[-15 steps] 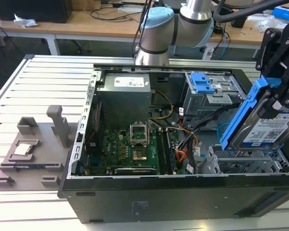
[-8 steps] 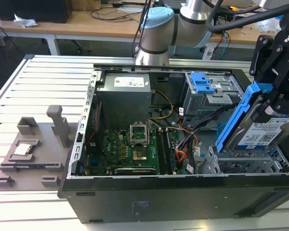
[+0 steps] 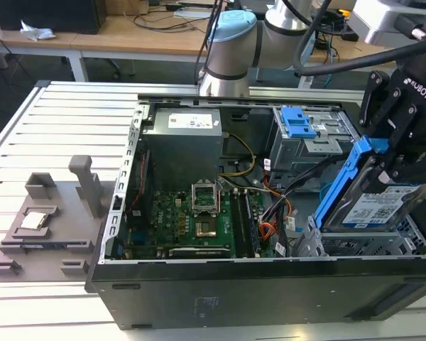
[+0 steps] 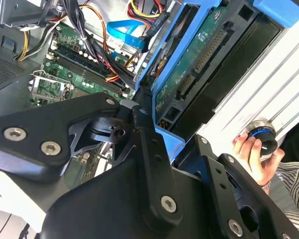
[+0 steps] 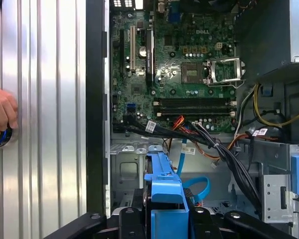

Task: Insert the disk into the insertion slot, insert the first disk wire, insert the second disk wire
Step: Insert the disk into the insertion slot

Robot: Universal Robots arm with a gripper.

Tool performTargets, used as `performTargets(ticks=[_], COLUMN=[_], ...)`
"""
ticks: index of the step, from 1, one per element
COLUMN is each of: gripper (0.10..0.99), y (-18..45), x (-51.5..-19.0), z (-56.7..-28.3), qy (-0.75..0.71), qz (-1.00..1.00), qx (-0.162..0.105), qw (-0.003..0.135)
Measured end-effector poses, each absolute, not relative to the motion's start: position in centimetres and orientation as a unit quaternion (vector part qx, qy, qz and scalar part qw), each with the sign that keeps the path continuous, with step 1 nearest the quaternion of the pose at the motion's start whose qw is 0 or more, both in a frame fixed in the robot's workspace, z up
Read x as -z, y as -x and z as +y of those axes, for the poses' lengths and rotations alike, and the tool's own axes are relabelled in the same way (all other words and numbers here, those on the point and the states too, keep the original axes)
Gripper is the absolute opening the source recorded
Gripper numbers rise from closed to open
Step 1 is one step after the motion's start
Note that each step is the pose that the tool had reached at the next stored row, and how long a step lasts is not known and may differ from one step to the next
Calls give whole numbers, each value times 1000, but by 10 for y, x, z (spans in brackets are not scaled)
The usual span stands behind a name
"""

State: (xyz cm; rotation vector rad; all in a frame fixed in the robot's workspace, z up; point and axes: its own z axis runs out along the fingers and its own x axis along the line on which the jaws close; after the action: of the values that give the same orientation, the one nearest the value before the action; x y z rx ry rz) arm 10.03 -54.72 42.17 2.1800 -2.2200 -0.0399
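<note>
A: On the exterior view we have the gripper (image 3: 392, 165) clamped on the disk (image 3: 375, 207), holding it steeply tilted over the end of the case (image 3: 234, 295) on the exterior view's right.

B: We see it. The blue carrier edge runs up high and the label faces us. The low end comes down right at the slot (image 3: 355, 245), the silver cage underneath.

A: Is it touching the cage, or already partly inside?

B: We cannot tell. The disk's own body hides where the two meet, and the frame edge cuts off part of the gripper and the cage.

A: In the second wrist view we get the green circuit side of the disk, with a black finger (image 4: 152, 164) running along its blue frame. The fingertips are hidden by the gripper's own links.

B: There is also a person's hand (image 4: 251, 157) on a round knob (image 4: 262, 135), out on the table (image 3: 64, 121) beside the case. The first wrist view cuts that hand off at the edge.

A: There we also see the cables (image 5: 214, 149), a dark bundle crossing between the board (image 5: 189, 64) and the bay.

B: We cannot tell which of them belong to the disk. A light blue one (image 5: 197, 184) loops partly behind the carrier.
</note>
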Motion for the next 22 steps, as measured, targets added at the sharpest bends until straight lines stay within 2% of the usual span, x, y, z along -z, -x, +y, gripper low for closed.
performTargets(ticks=[22], gripper=[369], y=[-100], x=[-394], z=[-547], qy=[-701], qz=[-713], qx=[13], qw=[15])
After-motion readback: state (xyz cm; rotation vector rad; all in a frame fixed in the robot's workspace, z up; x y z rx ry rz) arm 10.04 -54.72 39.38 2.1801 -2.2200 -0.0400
